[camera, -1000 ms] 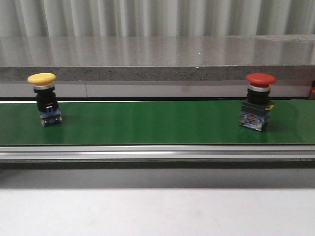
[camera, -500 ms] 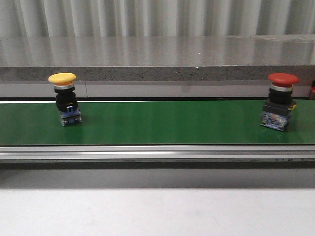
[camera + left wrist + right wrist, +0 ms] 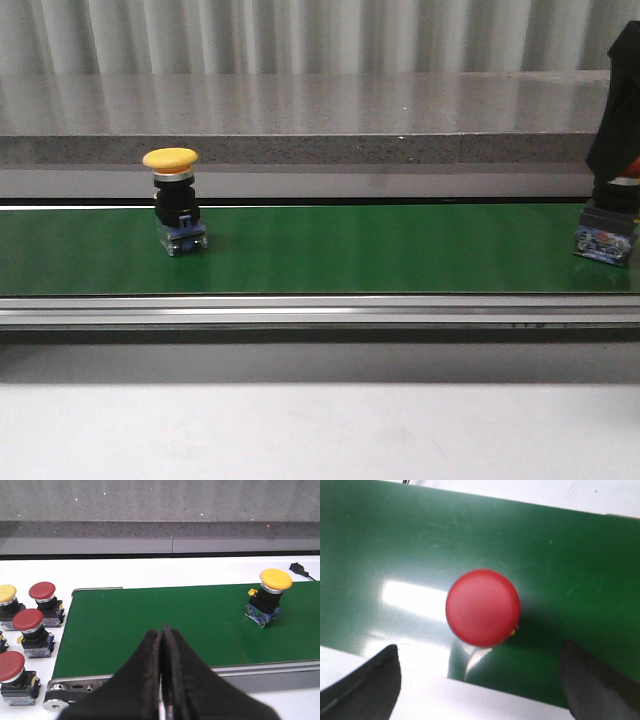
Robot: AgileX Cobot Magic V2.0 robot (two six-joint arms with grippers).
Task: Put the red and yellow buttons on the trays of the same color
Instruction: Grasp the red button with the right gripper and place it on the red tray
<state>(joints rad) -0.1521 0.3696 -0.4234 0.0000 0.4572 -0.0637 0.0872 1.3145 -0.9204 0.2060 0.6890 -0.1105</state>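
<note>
A yellow button (image 3: 171,200) stands upright on the green belt (image 3: 380,250), left of centre in the front view. At the far right edge of that view a red button (image 3: 606,235) stands on the belt too; its black body, blue base, silver ring and only part of its red cap show, since the right gripper (image 3: 622,110) hangs dark over its cap.

From the right wrist camera the red cap (image 3: 483,607) sits mid-frame, seen from straight above, with the two fingers (image 3: 365,685) spread wide at the lower corners, well apart from it on either side and touching nothing.

In the left wrist view the left gripper (image 3: 162,677) fills the lower centre, its fingers pressed together with only a thin seam between them and nothing held. The yellow button is at the right of that frame on the belt. Off the belt's end, on the white table (image 3: 150,572) at the left edge, stand three spare red buttons (image 3: 42,597) and one yellow spare (image 3: 7,600).
</note>
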